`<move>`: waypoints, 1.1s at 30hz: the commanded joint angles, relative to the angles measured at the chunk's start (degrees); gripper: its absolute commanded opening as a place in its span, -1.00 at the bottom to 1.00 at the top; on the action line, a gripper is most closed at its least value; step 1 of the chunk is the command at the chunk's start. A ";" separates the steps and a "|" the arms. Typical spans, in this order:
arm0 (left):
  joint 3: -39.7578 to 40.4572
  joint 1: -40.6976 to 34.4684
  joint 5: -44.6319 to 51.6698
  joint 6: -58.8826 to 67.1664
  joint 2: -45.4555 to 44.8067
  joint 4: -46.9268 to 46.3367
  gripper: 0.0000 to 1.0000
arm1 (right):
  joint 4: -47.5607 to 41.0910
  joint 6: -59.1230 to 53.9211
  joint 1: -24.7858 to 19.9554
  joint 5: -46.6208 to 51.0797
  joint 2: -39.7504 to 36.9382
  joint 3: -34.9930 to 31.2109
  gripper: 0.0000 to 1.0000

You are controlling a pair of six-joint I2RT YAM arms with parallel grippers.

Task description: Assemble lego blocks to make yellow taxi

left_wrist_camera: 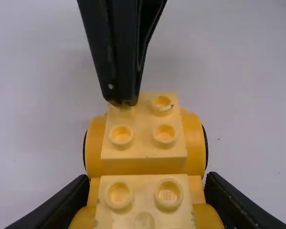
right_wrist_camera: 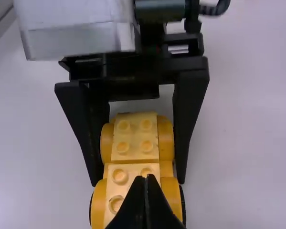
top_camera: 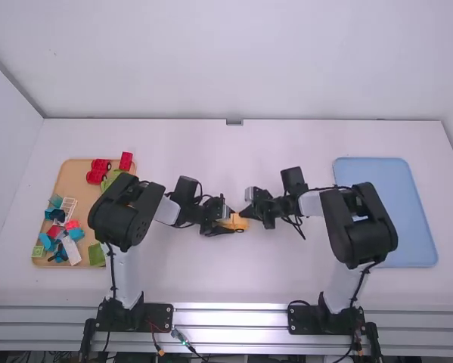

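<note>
Yellow car (left_wrist_camera: 145, 164): while left gripper (left_wrist_camera: 146, 177) is clasping it, jaws car-wide, wheeled base (left_wrist_camera: 194, 143) is looking assembled; roof is probably lacking.
Right gripper (right_wrist_camera: 146, 178): jaws are meeting, empty.

bright diffuse light, faint shadows

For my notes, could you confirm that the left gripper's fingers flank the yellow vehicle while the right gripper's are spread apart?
No, the right gripper is shut, as the right wrist view shows; the left gripper does flank the yellow vehicle.
</note>
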 commanded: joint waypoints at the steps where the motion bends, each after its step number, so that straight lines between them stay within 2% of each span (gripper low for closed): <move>1: -0.44 0.07 2.08 0.83 0.39 0.00 0.14 | -0.13 0.44 0.31 -1.20 0.50 -0.17 -1.00; 14: -0.37 0.13 2.05 0.79 0.39 0.15 0.13 | -0.28 0.48 4.96 5.01 0.52 -0.22 -1.00; 20: -0.37 0.13 2.10 0.79 0.39 0.17 0.12 | -0.33 0.48 4.11 5.16 0.52 -0.85 -1.00; 27: -0.37 -0.17 2.08 0.83 0.39 0.42 0.11 | 0.39 0.74 4.83 9.99 0.52 -3.61 -1.00; 33: -0.37 -0.11 1.95 0.81 0.39 0.39 0.16 | 4.66 6.97 5.01 14.27 0.63 -5.42 -1.00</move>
